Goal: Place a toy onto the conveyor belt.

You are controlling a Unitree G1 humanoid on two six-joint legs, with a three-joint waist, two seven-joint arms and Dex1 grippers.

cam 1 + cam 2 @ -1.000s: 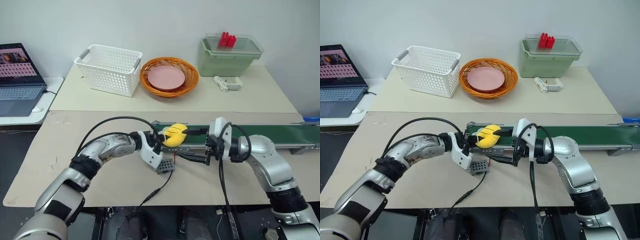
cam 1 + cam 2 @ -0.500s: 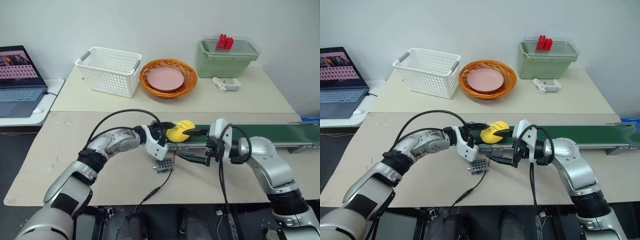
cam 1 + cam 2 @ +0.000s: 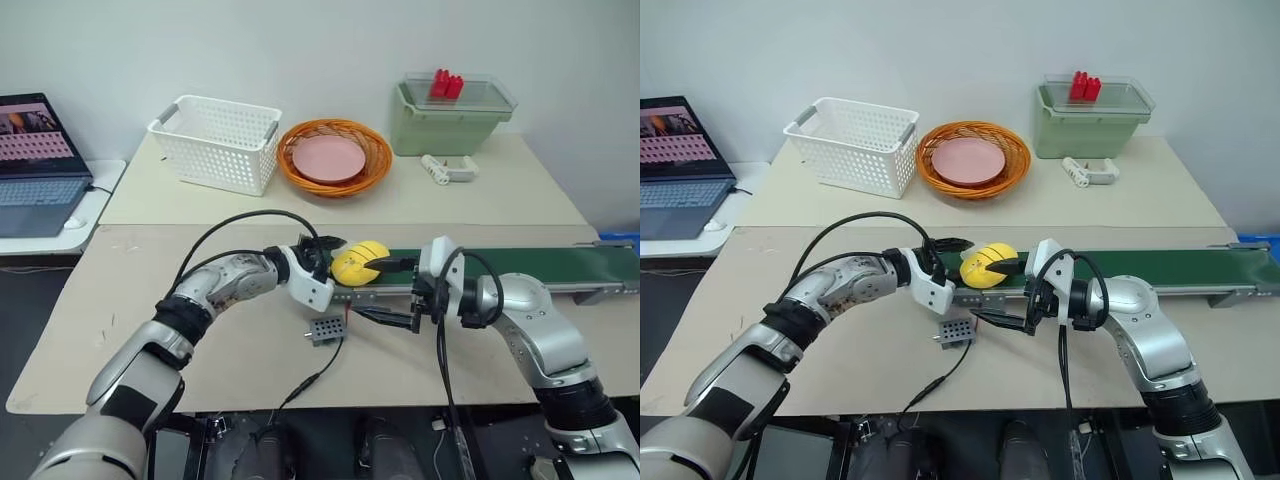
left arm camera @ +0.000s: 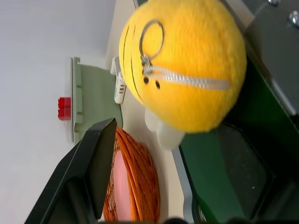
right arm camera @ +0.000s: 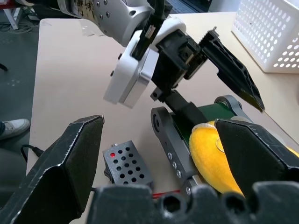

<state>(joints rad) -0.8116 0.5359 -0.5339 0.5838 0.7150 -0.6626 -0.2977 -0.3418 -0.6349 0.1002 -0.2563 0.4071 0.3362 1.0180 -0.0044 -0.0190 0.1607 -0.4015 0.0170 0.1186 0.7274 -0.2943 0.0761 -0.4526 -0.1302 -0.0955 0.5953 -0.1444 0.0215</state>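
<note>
From my head, the yellow toy [image 3: 357,265] sits on the near end of the green conveyor belt [image 3: 520,266], which runs across the tan worktop [image 3: 110,330] toward my right. My left gripper [image 3: 322,256] is at that end of the belt, jaws spread apart, just beside the toy and holding nothing. My right gripper [image 3: 385,290] points across toward it, jaws also wide open, one finger over the belt's edge next to the toy and the other lower, in front of the frame. A small grey perforated box [image 3: 325,329] lies on the worktop below the belt end. Farther back stand a white basket [image 3: 216,140], an orange basket [image 3: 336,156] and a green bin [image 3: 448,113].

Through my left wrist camera, the toy [image 4: 184,74] rests on the green belt [image 4: 205,168], with a zip and a metal ring showing.

Through my right wrist camera, the toy [image 5: 212,151] sits partly hidden behind my right-hand finger, and my left gripper [image 5: 205,79] gapes above the belt's end roller.
</note>
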